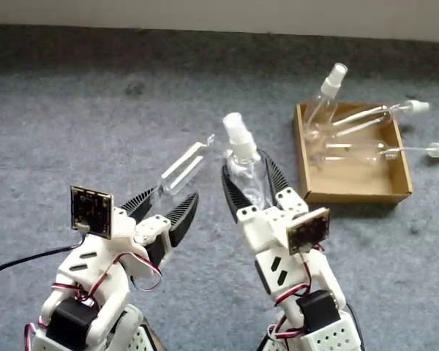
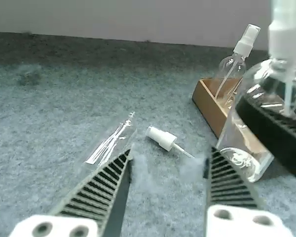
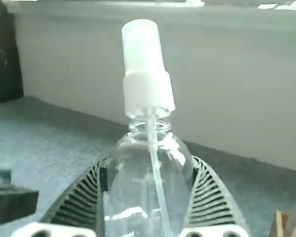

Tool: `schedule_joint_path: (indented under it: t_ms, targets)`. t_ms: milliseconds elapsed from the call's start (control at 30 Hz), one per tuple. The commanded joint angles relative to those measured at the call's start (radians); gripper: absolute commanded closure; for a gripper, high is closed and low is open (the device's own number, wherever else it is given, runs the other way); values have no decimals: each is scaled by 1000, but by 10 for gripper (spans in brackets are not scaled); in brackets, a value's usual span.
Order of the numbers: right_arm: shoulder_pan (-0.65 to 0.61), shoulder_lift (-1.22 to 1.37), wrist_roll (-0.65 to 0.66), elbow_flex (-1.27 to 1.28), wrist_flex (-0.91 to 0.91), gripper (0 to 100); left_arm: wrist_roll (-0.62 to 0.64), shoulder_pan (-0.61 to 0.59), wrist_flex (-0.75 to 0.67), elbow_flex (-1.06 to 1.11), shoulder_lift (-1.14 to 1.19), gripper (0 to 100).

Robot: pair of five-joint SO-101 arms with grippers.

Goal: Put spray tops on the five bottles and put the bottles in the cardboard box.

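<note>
Furthest left, the left tool [image 1: 174,196] is spread wide open and gripping nothing. A bare clear bottle [image 2: 111,143] lies on its side on the grey desk [image 1: 95,117], just off one fingertip. Its base end is tucked behind that finger in the left wrist view, so it's hard to say if they touch. It looks light and slick and would probably roll. A grab across the middle of the body seems safer than one at the narrow neck.

Just beside it is a loose spray top [image 2: 163,139], lying flat with its thin dip tube trailing off. That tube looks bendy and fades into the desk fuzz, so the white collar is likely the place to pinch it.

Next over, the right tool [image 1: 246,164] is clamped on an upright bottle [image 1: 243,179] at the shoulder. A spray top [image 3: 147,74] is sitting on its neck. Some thread shows under the collar, so it may not be screwed all the way down. The bottom of that bottle is cut off in the right wrist view.

At the far right is the cardboard box [image 1: 355,196] with three capped bottles. One leans up [image 1: 325,110] at the back corner. The other two lie flat [image 1: 355,117] [image 1: 351,152] with their tops poking past the rim. The clear plastic overlaps in there, so the outlines blur together.
</note>
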Motion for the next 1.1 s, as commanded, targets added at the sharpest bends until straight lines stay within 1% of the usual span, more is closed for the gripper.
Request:
schedule_joint_path:
  t_ms: [0,67,133,167,233,400,500,600,867,967,1067]
  targets:
    - [79,-18,6,-107,-111,968,-2,-10,-5,39,-28,997]
    - [70,-16,6,-107,-122,968,2,5,-17,59,-18,953]
    - [82,-15,5,-116,-134,968,2,47,-58,88,-18,948]
    - [85,-15,-17,-116,-136,968,2,73,-84,104,-18,948]
    - [38,-15,-81,-88,-142,968,2,131,-153,143,-18,948]
    - [4,-16,-86,-119,-143,968,-5,231,-295,257,-18,948]
    - [-36,-16,-91,-134,-139,968,-5,286,-356,300,-18,948]
    - [-94,-16,-110,-134,-137,968,-5,332,-373,312,-18,948]
    - [-252,-18,-178,-133,-134,968,-2,326,-374,309,-18,948]
    - [-297,-18,-204,-134,-101,968,0,268,-387,309,-18,948]
    - [-357,-19,-218,-140,-15,968,0,166,-453,312,-18,948]
